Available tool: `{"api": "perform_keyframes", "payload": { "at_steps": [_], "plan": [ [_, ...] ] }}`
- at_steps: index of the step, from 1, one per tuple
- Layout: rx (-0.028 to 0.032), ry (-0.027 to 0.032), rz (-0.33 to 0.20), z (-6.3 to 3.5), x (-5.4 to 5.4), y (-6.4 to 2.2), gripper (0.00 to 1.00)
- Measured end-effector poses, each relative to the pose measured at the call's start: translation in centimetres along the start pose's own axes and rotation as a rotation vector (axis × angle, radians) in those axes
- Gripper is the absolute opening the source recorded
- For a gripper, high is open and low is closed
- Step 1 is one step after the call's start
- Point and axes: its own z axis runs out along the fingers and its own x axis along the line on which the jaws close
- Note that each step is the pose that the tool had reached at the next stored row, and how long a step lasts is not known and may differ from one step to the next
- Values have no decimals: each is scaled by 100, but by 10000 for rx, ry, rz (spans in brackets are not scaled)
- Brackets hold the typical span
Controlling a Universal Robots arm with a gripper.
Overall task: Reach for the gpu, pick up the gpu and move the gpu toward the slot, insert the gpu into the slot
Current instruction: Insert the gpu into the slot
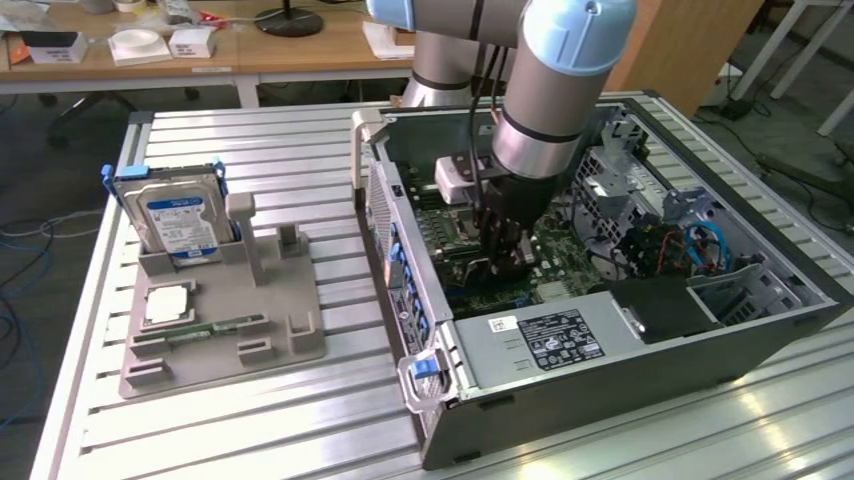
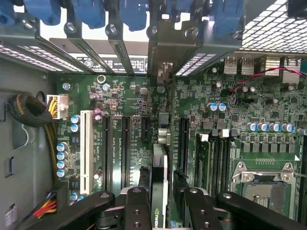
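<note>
Overall light: even, cool indoor brightness, mostly from above; nothing deeply dark in the exterior view.
Glare: pale streaks shine on the ribbed aluminium table [image 1: 267, 420], strongest toward five o'clock in the exterior view.
Shadows: soft, short ones beside the grey fixture tray [image 1: 287, 345]; the inside of the computer case [image 1: 627, 370] sits dimmer, shaded by the arm [image 1: 554, 90].
Wrist view brightness: the motherboard [image 2: 240, 143] is well lit; a washed-out white band burns behind the blue clips [image 2: 132, 12] around twelve o'clock.
Focus: board detail reads fairly crisp; the gripper [image 2: 160, 211] and its dark fingers [image 2: 136, 211] at six o'clock are soft.
Background: desks at eleven o'clock in the exterior view look slightly hazy.
</note>
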Motion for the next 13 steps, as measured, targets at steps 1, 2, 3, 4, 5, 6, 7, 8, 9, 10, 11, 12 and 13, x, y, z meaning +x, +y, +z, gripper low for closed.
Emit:
{"api": "perform_keyframes", "payload": {
  "at_steps": [1, 2, 3, 4, 5, 6, 7, 8, 9, 10, 11, 12, 13],
  "plan": [
    [8, 0, -1, -13, 0, 0, 34],
    [15, 3, -3, -30, -1, 0, 34],
    [23, 1, -3, -49, -1, 0, 34],
    [29, -6, -2, -75, -2, 0, 34],
    [35, -11, -2, -106, -4, 1, 34],
    [41, -15, -2, -135, -4, 1, 34],
    [49, -18, -2, -164, -5, 1, 34],
    [62, -18, -1, -190, -6, 2, 34],
    [76, -18, -2, -219, -7, 2, 34],
    [95, -19, -2, -245, -8, 3, 34],
    [112, -20, -4, -270, -9, 3, 34],
    [127, -24, -5, -292, -10, 3, 34],
    [142, -37, -6, -310, -11, 3, 34]
  ]
}}
